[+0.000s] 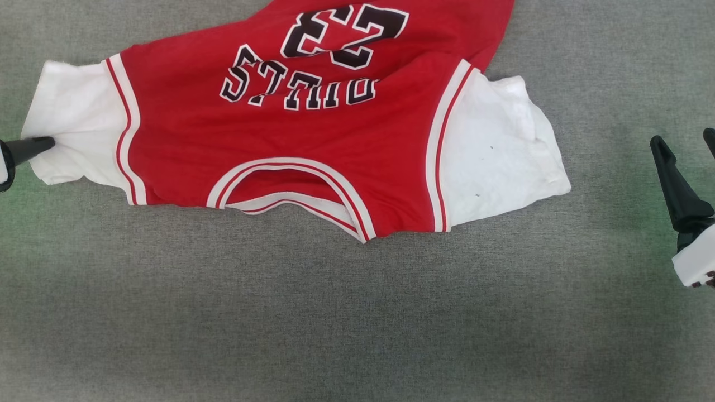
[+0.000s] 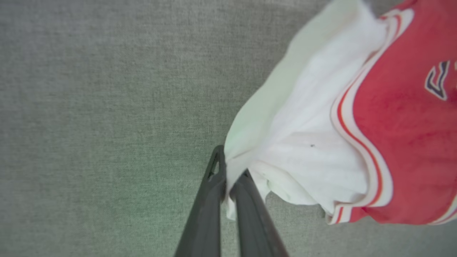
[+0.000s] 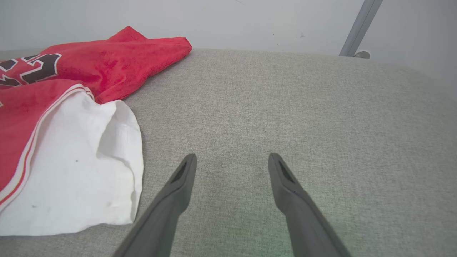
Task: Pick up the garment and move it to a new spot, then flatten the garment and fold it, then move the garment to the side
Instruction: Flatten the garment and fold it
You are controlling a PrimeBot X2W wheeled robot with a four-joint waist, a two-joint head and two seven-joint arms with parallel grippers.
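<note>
Garment (image 1: pixel 290 151) is laid spread on grey surface (image 1: pixel 357 312), lettering seen upside down from head cam. White sleeve (image 2: pixel 307 150) edge is clamped by L pincer (image 2: pixel 231 162). R pincer (image 3: pixel 232 157) is held apart, near but not touching the cloth.

The left gripper (image 2: pixel 230 166) had two long, dark grey, tapering fingers (image 2: pixel 207 214) with small triangular hollows near the tips. The right gripper (image 3: pixel 232 160) looked alike, mounted on a white block (image 1: pixel 695 259).
</note>
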